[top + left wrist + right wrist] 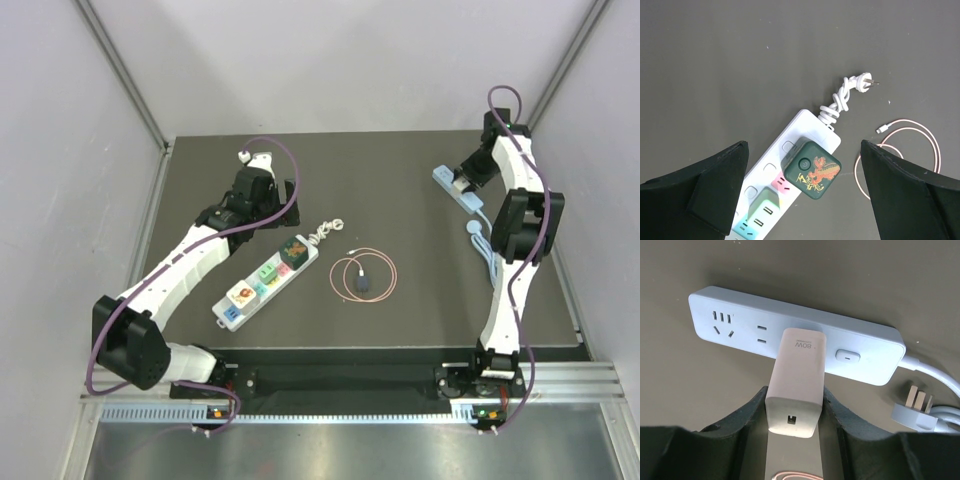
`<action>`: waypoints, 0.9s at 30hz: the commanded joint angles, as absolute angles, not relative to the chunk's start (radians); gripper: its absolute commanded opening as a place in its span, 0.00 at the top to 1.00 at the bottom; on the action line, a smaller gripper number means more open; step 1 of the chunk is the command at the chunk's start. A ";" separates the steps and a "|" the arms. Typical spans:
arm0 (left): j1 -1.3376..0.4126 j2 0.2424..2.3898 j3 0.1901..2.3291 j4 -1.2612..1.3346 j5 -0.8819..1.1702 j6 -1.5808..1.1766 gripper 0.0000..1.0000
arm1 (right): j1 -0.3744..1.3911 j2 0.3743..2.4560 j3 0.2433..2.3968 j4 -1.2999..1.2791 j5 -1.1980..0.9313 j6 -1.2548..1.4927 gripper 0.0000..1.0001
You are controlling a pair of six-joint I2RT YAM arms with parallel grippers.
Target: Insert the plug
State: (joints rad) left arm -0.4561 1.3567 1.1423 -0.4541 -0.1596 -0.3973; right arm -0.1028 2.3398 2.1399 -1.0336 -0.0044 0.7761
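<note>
Bench: dark mat (400, 170) walled by pale panels on three sides; I place everything from the blue power strip (740, 322), which lies near the far right corner.
Right tool: right tool (794, 392) sits right at the blue power strip, clenched on the white charger (797, 375), one finger against each of its long sides.
Charger: marked 80W, its nose meets the face of the blue power strip between a two-slot socket and the switch (847, 355). I cannot tell how deep it is seated.
Strip lead: a pale cord (935, 375) leaves the switch end of the blue power strip, and its flat plug (915, 402) lies on the bench just beside that end.
Left tool: left tool (802, 144) is well apart from the blue power strip, across the bench on the left arm's side, released, fingers spread wide and gripping nothing.
White strip: white power strip (790, 132) lies under the left tool, carrying a green cube adapter (811, 170) and other coloured adapters. Its knotted white lead ends in a plug (865, 83) on the mat.
Pink cable: pink cable (883, 128) is coiled loose between the white strip and the blue power strip, nearer the white one.
</note>
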 commanded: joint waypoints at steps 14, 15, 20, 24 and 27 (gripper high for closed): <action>-0.456 1.367 1.154 -0.457 -0.232 -0.374 0.03 | -0.173 2.617 2.206 -0.939 -0.091 0.709 1.00; -0.456 1.367 1.154 -0.457 -0.235 -0.373 0.03 | -0.173 2.617 2.206 -0.939 -0.091 0.703 1.00; -0.457 1.367 1.155 -0.457 -0.232 -0.368 0.03 | -0.176 2.579 2.172 -0.891 -0.147 0.678 0.95; -0.457 1.358 1.147 -0.451 -0.218 -0.370 0.03 | -0.178 2.484 2.085 -0.801 -0.172 0.683 0.74; -0.456 1.353 1.149 -0.451 -0.204 -0.370 0.04 | -0.181 2.433 2.060 -0.755 -0.199 0.673 0.55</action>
